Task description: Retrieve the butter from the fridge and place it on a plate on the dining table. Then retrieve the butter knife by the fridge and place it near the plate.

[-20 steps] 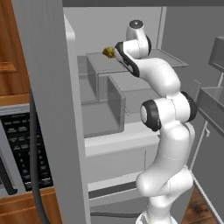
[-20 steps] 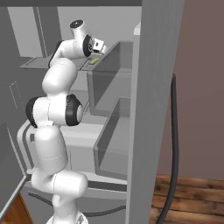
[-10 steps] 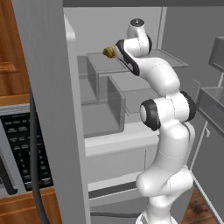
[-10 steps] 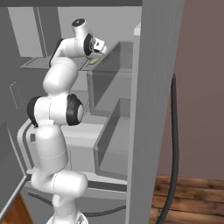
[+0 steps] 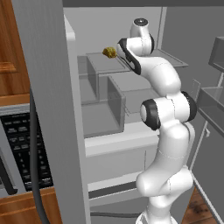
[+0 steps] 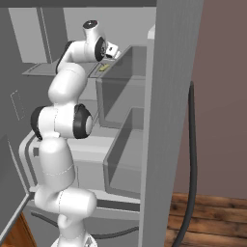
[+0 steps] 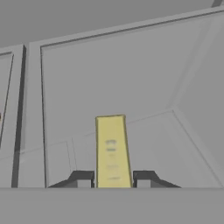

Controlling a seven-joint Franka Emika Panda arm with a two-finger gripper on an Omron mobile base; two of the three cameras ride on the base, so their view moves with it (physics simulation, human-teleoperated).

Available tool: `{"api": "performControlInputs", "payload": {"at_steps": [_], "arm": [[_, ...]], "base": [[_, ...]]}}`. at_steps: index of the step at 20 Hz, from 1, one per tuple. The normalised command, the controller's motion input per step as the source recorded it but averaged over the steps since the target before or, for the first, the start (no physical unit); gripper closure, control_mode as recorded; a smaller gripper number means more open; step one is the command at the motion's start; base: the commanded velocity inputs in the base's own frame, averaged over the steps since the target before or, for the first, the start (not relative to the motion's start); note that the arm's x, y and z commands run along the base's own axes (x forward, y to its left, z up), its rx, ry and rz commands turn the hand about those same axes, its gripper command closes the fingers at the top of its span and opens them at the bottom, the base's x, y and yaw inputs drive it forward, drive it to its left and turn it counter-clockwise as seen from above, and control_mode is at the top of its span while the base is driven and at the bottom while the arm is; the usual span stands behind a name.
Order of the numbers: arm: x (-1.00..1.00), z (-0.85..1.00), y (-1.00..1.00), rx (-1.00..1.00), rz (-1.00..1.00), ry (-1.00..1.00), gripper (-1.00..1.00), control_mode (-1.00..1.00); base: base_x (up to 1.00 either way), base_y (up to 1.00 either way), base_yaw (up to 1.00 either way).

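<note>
The fridge (image 5: pixel 48 87) stands open, and my arm reaches onto its upper glass shelf (image 5: pixel 131 61). In the hand view the butter (image 7: pixel 111 148), a slim olive-yellow stick, lies lengthwise on the shelf floor. My gripper (image 7: pixel 112 179) is shut on its near end, one dark fingertip (image 7: pixel 83 178) pressed against each side. From the right base view the butter (image 6: pixel 103 68) shows just below the gripper (image 6: pixel 106 61), beside the fridge door (image 6: pixel 166 96). The plate, the dining table and the butter knife are out of view.
A brownish-yellow lump (image 5: pixel 109 52) sits on the same shelf, left of the hand. Clear bins (image 5: pixel 103 100) fill the shelves below. Door bins (image 5: pixel 212 98) jut in at the right. A dark appliance with a keypad (image 5: pixel 22 144) is at the lower left.
The jaws have closed from wide open onto the butter. The arm has hardly moved.
</note>
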Motion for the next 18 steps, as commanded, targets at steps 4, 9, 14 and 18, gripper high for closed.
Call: {"api": "performControlInputs", "payload": {"at_steps": [4,9,14,18], "arm": [[0.11,-0.04,0.00,0.00,0.00,0.02,1.00,-1.00],[-0.03,0.02,0.00,0.00,0.10,-0.03,1.00,-1.00],[-0.16,0.13,-0.01,0.00,0.25,0.00,1.00,-1.00],[-0.30,0.03,0.00,0.00,0.15,0.00,1.00,-1.00]], "base": [[0.00,0.00,0.00],[0.00,0.00,0.00],[0.00,0.00,0.00],[0.00,0.00,0.00]]}}
